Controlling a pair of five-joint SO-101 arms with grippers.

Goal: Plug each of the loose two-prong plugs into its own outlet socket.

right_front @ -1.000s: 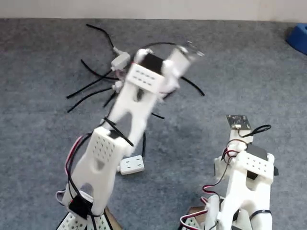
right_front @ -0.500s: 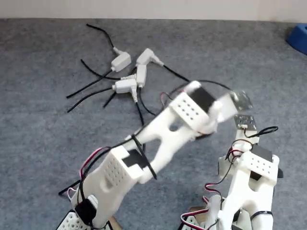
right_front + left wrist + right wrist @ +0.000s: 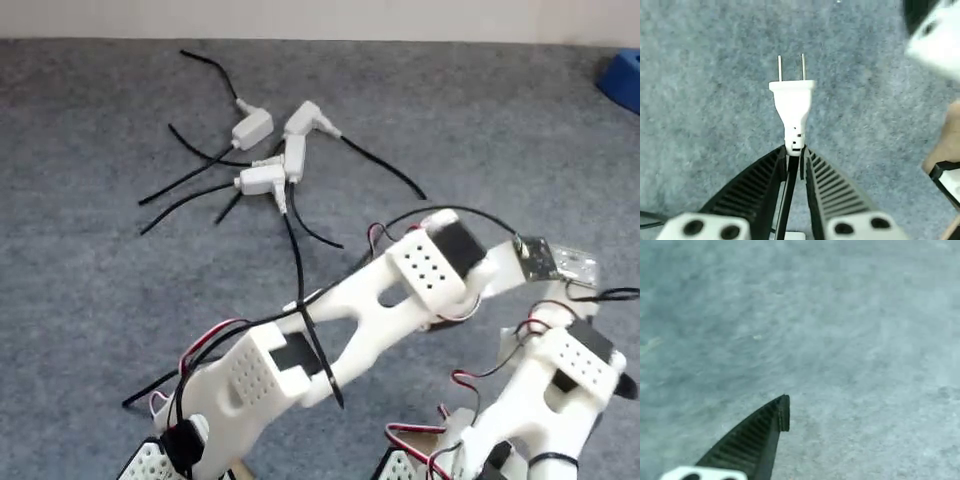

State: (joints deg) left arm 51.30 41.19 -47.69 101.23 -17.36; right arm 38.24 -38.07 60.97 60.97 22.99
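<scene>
Left gripper point(image 3: 793, 154): fingers clenched on the cord end of a white two-prong plug point(image 3: 792, 107), prongs pointing ahead, above the grey table point(image 3: 700, 100). The hold looks thin to me, so I'd square the prongs to a socket and press straight, slowly. Right gripper point(image 3: 781, 412): state, cannot tell. The right arm point(image 3: 560, 370) crowds the left arm point(image 3: 400, 290). Farther off, loose plugs point(image 3: 268, 150) lie among tangled cords point(image 3: 190, 175).

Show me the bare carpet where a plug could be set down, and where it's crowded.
Bare: the far right carpet between the tangle of plugs and the blue object; also the near left, below the loose black cords, beside the left arm. Crowded: the tangle itself, and the near right, where that arm meets the right arm.
</scene>
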